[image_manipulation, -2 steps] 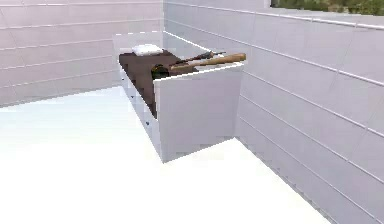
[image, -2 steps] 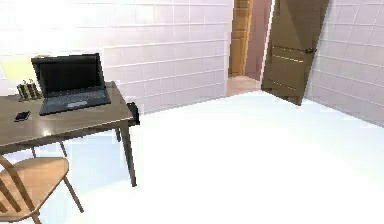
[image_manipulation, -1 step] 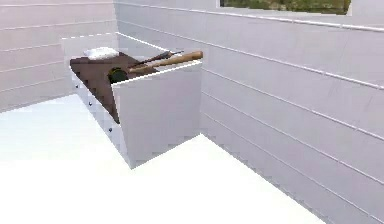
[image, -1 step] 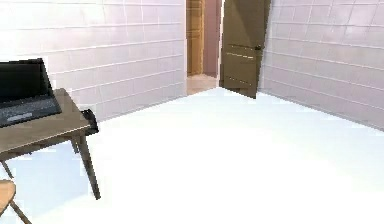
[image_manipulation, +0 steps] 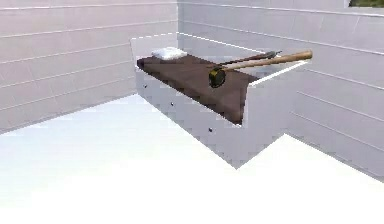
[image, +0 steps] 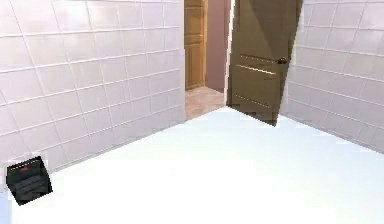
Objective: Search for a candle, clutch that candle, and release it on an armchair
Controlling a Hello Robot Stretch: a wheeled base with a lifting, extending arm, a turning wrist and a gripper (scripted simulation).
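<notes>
A white-framed bed [image_manipulation: 232,128] stands in the corner of a tiled room in the arm side view. A brown blanket [image_manipulation: 190,82] covers it, with a white pillow [image_manipulation: 165,52] at its far end. Across the blanket lies a long wooden bat [image_manipulation: 268,60]. At the bat's near end is a small dark round thing [image_manipulation: 215,77]; I cannot tell what it is.
In the forward view a dark brown door [image: 262,60] stands ajar in the white tiled wall, and the doorway [image: 205,55] beside it leads to a tan-floored room. A small black box [image: 27,180] sits on the floor at the lower left. White floor stretches ahead and beside the bed.
</notes>
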